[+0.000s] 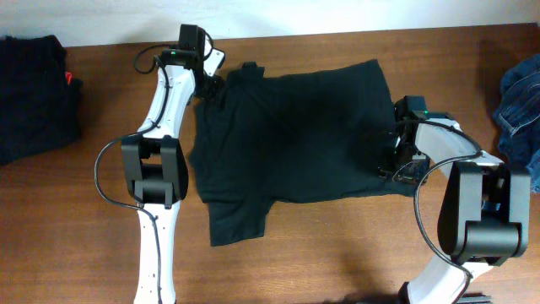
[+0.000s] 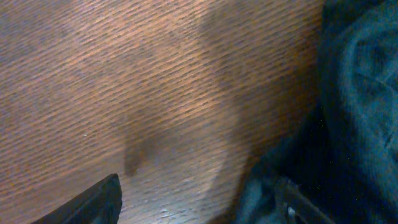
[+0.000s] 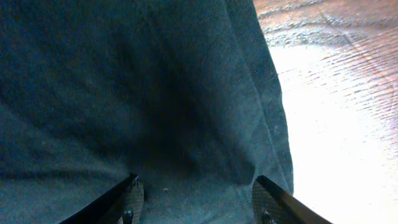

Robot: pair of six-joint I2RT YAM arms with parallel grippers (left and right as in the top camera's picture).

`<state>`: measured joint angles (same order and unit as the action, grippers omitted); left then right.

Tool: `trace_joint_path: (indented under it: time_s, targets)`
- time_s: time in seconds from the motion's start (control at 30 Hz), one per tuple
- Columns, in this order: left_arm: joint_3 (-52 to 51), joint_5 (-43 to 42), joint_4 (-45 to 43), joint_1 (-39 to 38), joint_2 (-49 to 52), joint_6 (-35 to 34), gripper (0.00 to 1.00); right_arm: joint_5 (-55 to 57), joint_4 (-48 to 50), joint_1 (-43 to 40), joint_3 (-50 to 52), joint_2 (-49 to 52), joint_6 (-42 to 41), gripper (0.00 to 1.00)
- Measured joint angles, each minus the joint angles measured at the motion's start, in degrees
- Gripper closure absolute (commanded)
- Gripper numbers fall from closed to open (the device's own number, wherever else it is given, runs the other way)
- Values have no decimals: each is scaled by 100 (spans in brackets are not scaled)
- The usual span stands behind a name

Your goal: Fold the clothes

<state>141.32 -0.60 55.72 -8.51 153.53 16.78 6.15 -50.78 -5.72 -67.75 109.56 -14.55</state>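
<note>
- The black T-shirt [image 1: 295, 135] lies spread flat in the middle of the counter [image 1: 337, 262], its long axis running across: sleeves toward the left arm, hem toward the right
- The left hand [image 1: 211, 80] stands wide open at the far sleeve's edge, gripping nothing
- The right hand [image 1: 395, 156] is parted over the hem, with flat, unpinched cloth beneath
- Each hand is nearest its own end

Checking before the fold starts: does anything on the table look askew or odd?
The black T-shirt lies spread out but crooked, and its top-left corner is rumpled beside the left pincer. Nothing looks spilled or damaged.
</note>
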Motion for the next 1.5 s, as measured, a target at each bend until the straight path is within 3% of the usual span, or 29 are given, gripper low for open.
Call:
trace_joint_path:
  time_s: [0.4, 0.77, 1.03, 1.27, 1.5]
  targets:
    - [24, 1314, -243, 155, 11, -295, 23, 2, 0, 0, 0, 0, 0, 38]
    - [24, 1438, -243, 568, 13, -678, 21, -2, 11, 0, 0, 0, 0, 38]
    - [435, 1478, -92, 640, 140, -1397, 21, -4, 15, 0, 0, 0, -4, 38]
    - [1325, 765, 52, 662, 190, -1580, 30, 0, 50, -20, 4, -9, 2, 34]
    - [1405, -142, 61, 468, 197, -1283, 32, -2, 52, -20, 4, -11, 4, 33]
